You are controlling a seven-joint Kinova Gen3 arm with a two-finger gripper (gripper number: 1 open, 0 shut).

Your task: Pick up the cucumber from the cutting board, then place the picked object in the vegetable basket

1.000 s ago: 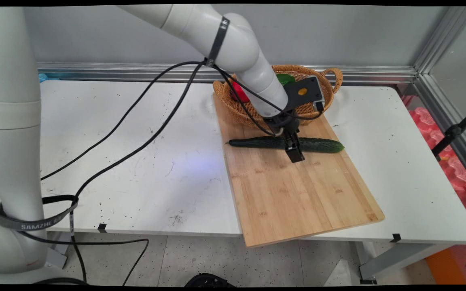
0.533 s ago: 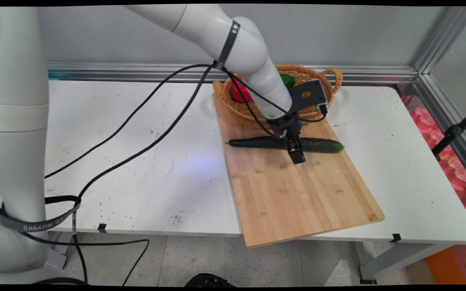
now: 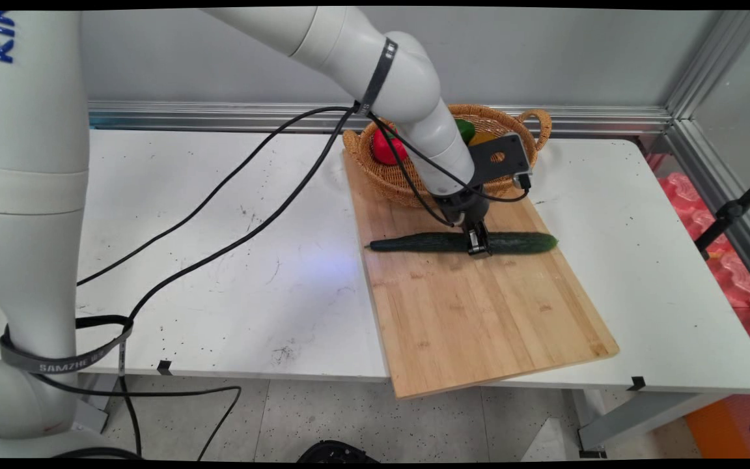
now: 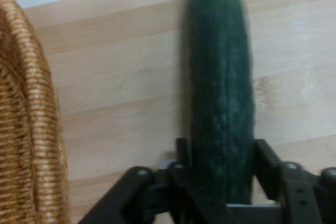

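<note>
The black hand (image 3: 477,242) is down on the long green cucumber (image 3: 427,243) and is squeezing it, with one finger on each side. In the hand view the cucumber (image 4: 220,93) sits snug between the two fingers (image 4: 182,156) and sticks out far past them. The hand holds it a little to the right of its middle.

The cucumber lies flat on the far part of the wooden cutting board (image 3: 479,312). It runs from left to right across the board.

Just behind the cucumber, at the far end of the board, is a woven basket (image 3: 531,140) with handles. In it there is something red (image 3: 385,148), something green (image 3: 465,128) and a bit of something orange (image 3: 482,137).

The board rests on the right side of the white bench (image 3: 219,260). Its near end hangs a little over the bench's near edge.
</note>
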